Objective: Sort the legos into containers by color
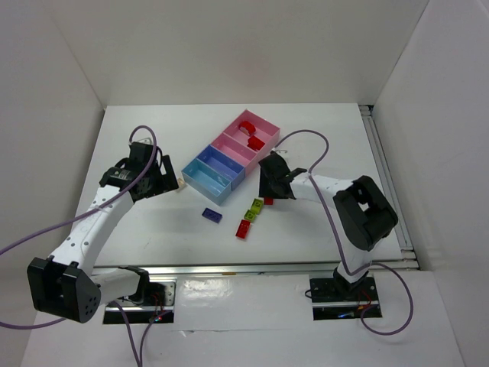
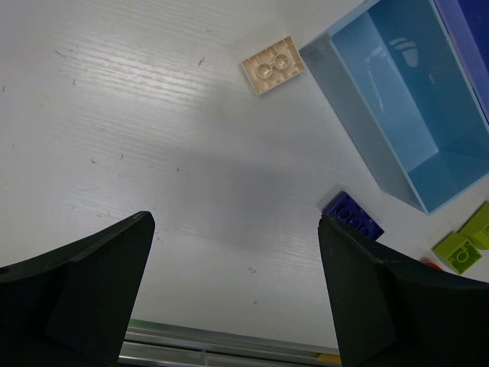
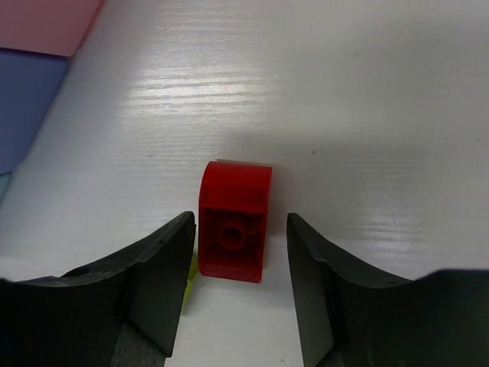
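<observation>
The top camera is looking down from high behind the near edge of the table [image 1: 153, 138], taking in all of it from well back. The left wrist camera is facing down at close range, sharing the light blue tray [image 2: 397, 115], tan brick [image 2: 273, 65] and purple brick [image 2: 353, 216] with it. The right wrist camera is sitting nearest of all, staring down on one red brick [image 3: 233, 222].

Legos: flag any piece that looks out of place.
Only the tan brick: it lies alone just outside the end light blue tray, apart from the other loose bricks. Nothing looks spilled or damaged.
</observation>
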You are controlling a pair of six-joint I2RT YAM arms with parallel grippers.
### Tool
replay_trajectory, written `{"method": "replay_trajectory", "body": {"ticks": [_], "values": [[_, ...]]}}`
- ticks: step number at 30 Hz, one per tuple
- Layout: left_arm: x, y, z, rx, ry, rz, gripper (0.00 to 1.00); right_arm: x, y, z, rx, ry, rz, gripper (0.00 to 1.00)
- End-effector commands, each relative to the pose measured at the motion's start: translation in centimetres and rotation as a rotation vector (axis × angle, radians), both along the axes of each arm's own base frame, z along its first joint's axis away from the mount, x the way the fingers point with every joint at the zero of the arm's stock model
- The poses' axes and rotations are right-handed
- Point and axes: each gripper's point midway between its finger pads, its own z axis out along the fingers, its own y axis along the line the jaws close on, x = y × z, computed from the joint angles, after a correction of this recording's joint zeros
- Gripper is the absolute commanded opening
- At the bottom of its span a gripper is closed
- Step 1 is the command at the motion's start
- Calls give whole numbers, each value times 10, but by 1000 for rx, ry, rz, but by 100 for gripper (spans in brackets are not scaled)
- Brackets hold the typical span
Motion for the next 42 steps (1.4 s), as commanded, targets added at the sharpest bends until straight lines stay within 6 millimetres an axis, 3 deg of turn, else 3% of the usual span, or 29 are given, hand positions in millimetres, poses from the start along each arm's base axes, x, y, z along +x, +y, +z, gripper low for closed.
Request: {"method": "replay_trajectory", "body": {"ticks": [1, 2, 5, 7, 12, 14, 16, 17, 19, 20, 21, 23, 24, 25, 26, 27, 28, 29, 31, 33, 34, 35, 36, 37, 38, 39, 40, 42], "values": [[4, -3, 1, -5, -8, -9, 100, 17, 8, 22, 9, -81, -30, 58], [4, -3, 1, -5, -8, -9, 100, 14, 7, 19, 4, -74, -30, 50], [4, -3, 1, -5, -8, -9, 100, 12, -2, 27, -19, -84, -58, 41], [2, -2, -2, -3, 1, -9, 100, 18, -9, 42, -33, -128, -96, 38], [0, -2, -6, -1, 10, -9, 100, 36, -8, 100, -9, -259, -110, 38], [0, -2, -9, -1, 10, -9, 100, 51, -4, 130, -2, -328, -109, 38], [0, -6, -11, -15, 14, -30, 100, 67, -1, 131, -45, -351, -106, 38], [0, -6, -11, -15, 14, -30, 100, 82, 4, 147, -27, -390, -111, 38], [-1, -6, -9, -15, 17, -30, 100, 106, 2, 140, -50, -388, -127, 38], [-1, -6, -6, -16, 8, -30, 100, 124, 10, 160, -15, -431, -128, 38], [-2, -6, -4, -16, 11, -30, 100, 140, 8, 147, -21, -419, -141, 38], [-5, -3, -3, -7, 10, -24, 100, 161, 16, 144, -1, -403, -116, 46], [-3, -3, 1, -9, 1, -24, 100, 182, 23, 170, 36, -448, -124, 55], [-5, -3, 0, -7, 10, -24, 100, 191, 21, 144, 4, -390, -124, 65], [-5, -3, 2, -9, 1, -24, 100, 196, 23, 146, -1, -383, -123, 78], [-5, -3, 2, -9, 1, -24, 100, 203, 27, 163, 15, -408, -126, 80], [-8, -2, 1, -7, 12, -24, 100, 201, 24, 171, 11, -416, -134, 80], [-6, -3, 4, -9, 3, -24, 100, 189, 22, 158, -7, -398, -131, 80], [-8, -1, 6, -2, 0, -19, 100, 170, 20, 162, 6, -414, -119, 80], [-8, -1, 6, -2, 0, -19, 100, 134, 6, 160, 47, -386, -129, 77], [-8, 1, 6, 6, -2, -13, 100, 112, 5, 179, 91, -404, -115, 76], [-8, 1, 6, 6, -2, -13, 100, 94, 10, 173, 115, -389, -103, 76], [-8, 1, 6, 6, -2, -13, 100, 67, 3, 139, 83, -319, -93, 76], [-6, 0, 7, 6, -2, -13, 100, 44, 13, 147, 127, -324, -65, 76], [-6, 0, 7, 6, -2, -13, 100, 25, 14, 135, 140, -274, -67, 76], [-5, 0, 5, 8, 7, -13, 100, -1, 10, 107, 115, -205, -64, 77], [-3, 0, 9, 5, -3, -13, 100, -23, 19, 108, 138, -192, -37, 79], [-3, 0, 9, 5, -3, -13, 100, -65, 29, 85, 170, -109, -19, 80]]}}
